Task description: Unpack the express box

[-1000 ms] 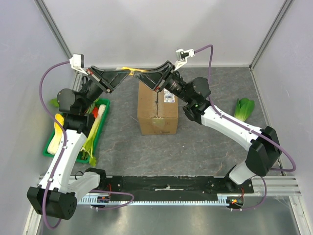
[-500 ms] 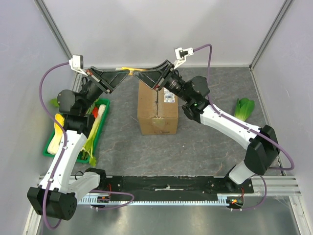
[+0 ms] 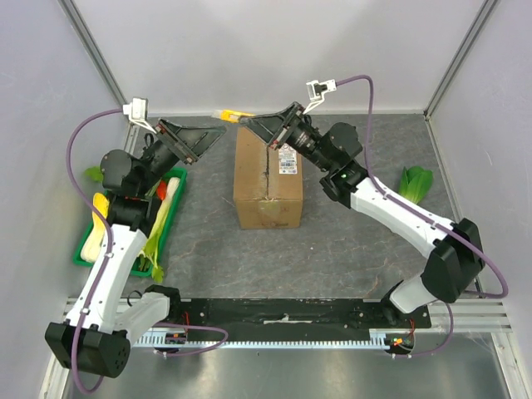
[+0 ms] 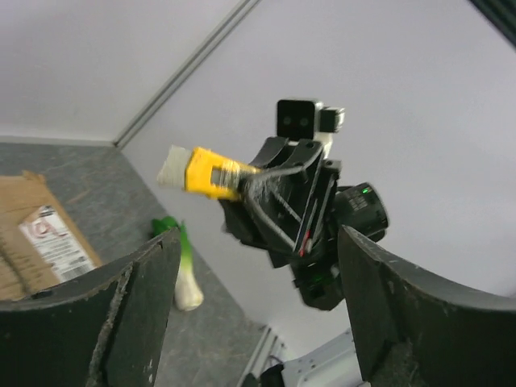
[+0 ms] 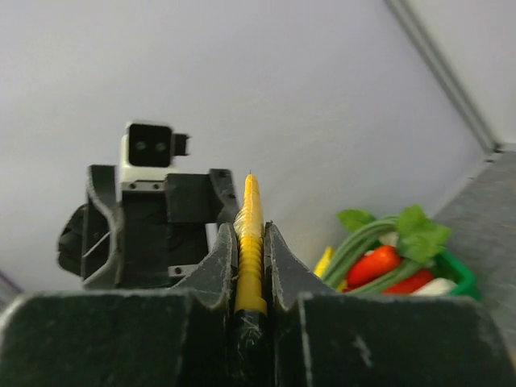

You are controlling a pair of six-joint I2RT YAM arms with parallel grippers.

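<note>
The far edge of the brown corrugated cardboard box (image 3: 266,183) was hidden beneath the right claw, so only its near top flaps, lying shut along a middle seam, and one small white label (image 3: 288,163) could be seen. It stood on the grey mottled table (image 3: 349,249), roughly mid-table toward the back, just right of the one green plastic tray (image 3: 80,259). The left arm covered much of that tray, and its vegetables, in red, white, yellow and green, overlapped too much to count. The right gripper (image 3: 249,125) was clamped on the one slim yellow ribbed tool (image 4: 211,173), which ended in a white tip. The part of the tool between the fingers could be seen, but whether it carried a blade could not be made out. The left gripper (image 3: 206,143) faced it with its fingers spread wide, holding nothing and clear of the tool. One loose leafy green vegetable (image 3: 416,183) lay well to the right of the box. A scrap of green leaf (image 3: 91,174) showed beside the left arm, mostly cut off by it.
</note>
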